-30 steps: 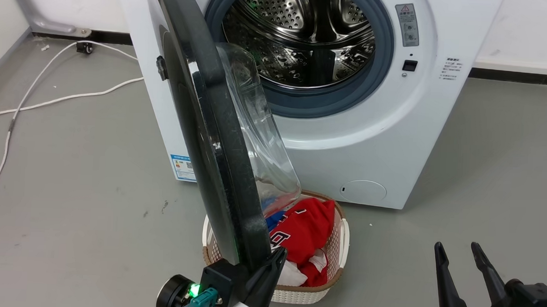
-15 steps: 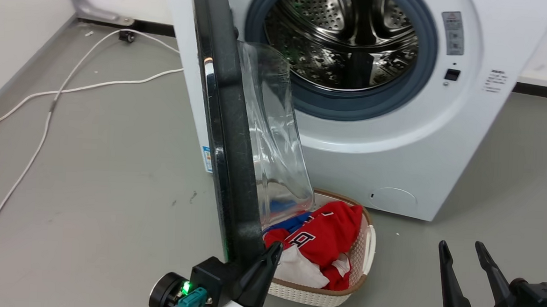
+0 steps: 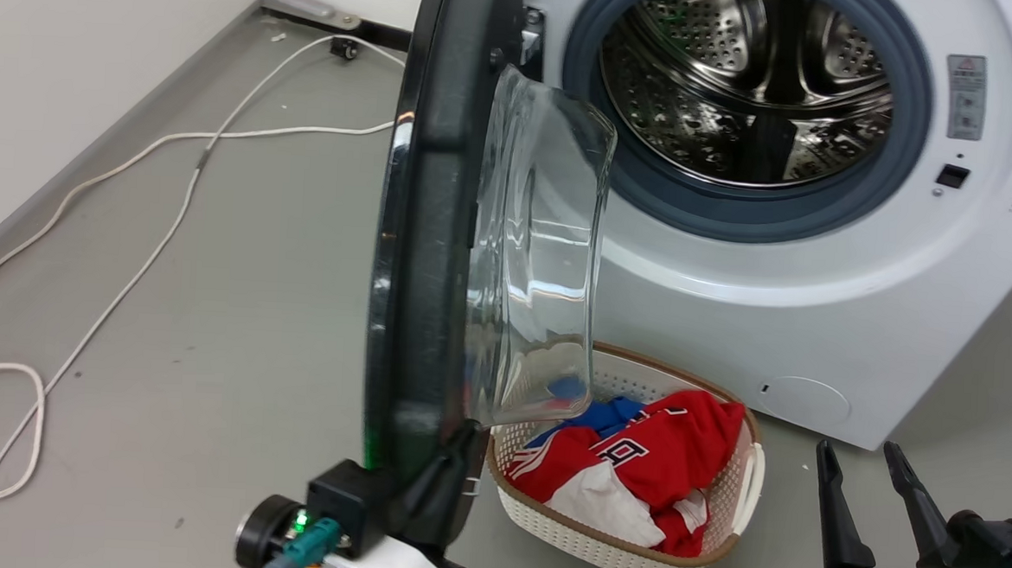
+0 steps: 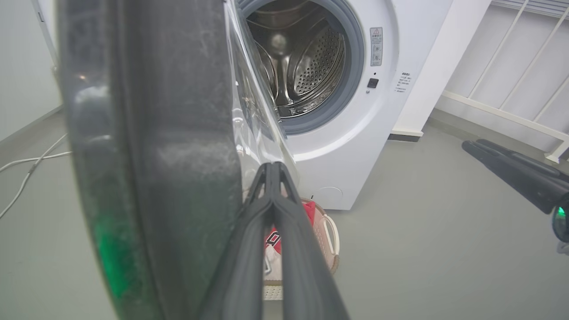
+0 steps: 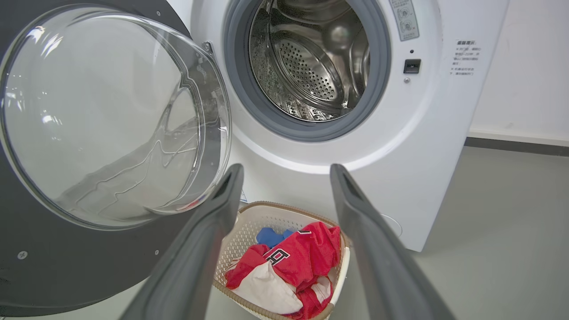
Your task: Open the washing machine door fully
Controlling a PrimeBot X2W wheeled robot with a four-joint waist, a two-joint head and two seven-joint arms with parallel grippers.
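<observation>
Low in the head view, the left gripper point(image 3: 463, 442) has its two dark fingers pinched together on nothing, lying against the inner face of the washing machine door point(image 3: 422, 228) at its lower rim. The left wrist view shows the fingers point(image 4: 293, 249) closed side by side along that rim, just beside the glass. The right gripper point(image 3: 858, 450) hangs well apart at lower right, fingers spread and empty. The door, a glossy black disc, stands edge-on to the head camera, swung out roughly square to the front of the washing machine point(image 3: 816, 318), with its clear glass bowl point(image 3: 542, 251) bulging to the right. Below the bowl a white laundry basket point(image 3: 604, 553) sits on the grey floor point(image 3: 207, 372) near the machine, holding a red garment point(image 3: 679, 449) with white and blue cloth. Beyond, the steel drum point(image 3: 741, 97) gapes inside its grey ring, and a white cable point(image 3: 151, 244) trails across the floor at left.
</observation>
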